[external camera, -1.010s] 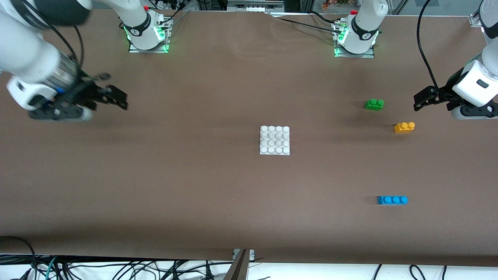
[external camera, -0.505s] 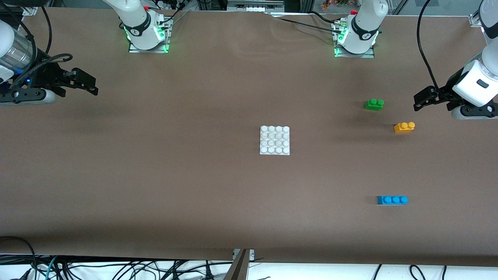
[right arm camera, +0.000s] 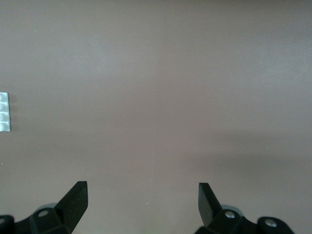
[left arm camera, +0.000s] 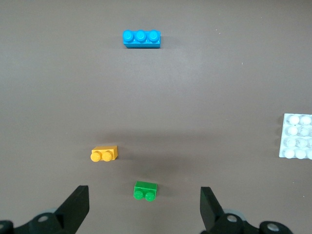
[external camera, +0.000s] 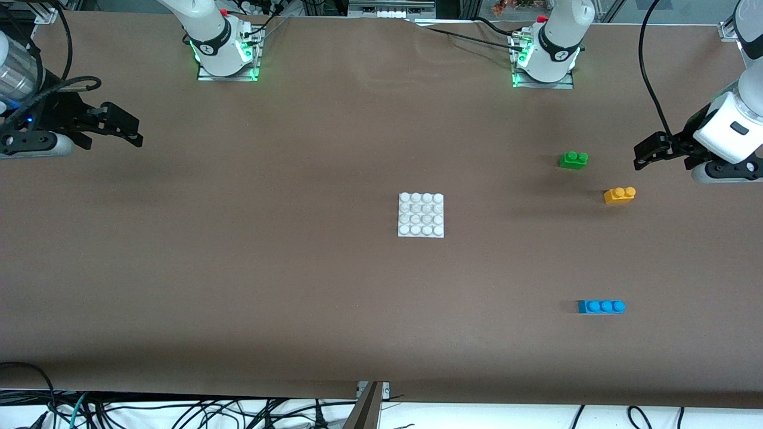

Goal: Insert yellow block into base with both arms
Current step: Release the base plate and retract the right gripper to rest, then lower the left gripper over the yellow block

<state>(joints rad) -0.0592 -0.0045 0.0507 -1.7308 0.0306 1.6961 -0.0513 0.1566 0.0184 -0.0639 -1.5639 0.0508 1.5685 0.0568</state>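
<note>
The yellow block (external camera: 619,195) (left arm camera: 104,154) lies on the table toward the left arm's end, studs up, touched by nothing. The white studded base (external camera: 421,215) (left arm camera: 297,136) lies flat at the table's middle. My left gripper (external camera: 645,152) (left arm camera: 144,196) hovers open over the table at the left arm's end, beside the yellow block and holding nothing. My right gripper (external camera: 126,126) (right arm camera: 141,191) hangs open and empty over bare table at the right arm's end, well away from the base, whose edge (right arm camera: 4,112) just shows in the right wrist view.
A green two-stud brick (external camera: 573,159) (left arm camera: 146,190) sits a little farther from the front camera than the yellow block. A blue three-stud brick (external camera: 601,306) (left arm camera: 141,38) lies nearer the front camera. Both arm bases (external camera: 225,50) (external camera: 545,56) stand at the table's back edge.
My right gripper has swung away from the base toward the right arm's end of the table and slowed there. The left arm and all bricks have not moved.
</note>
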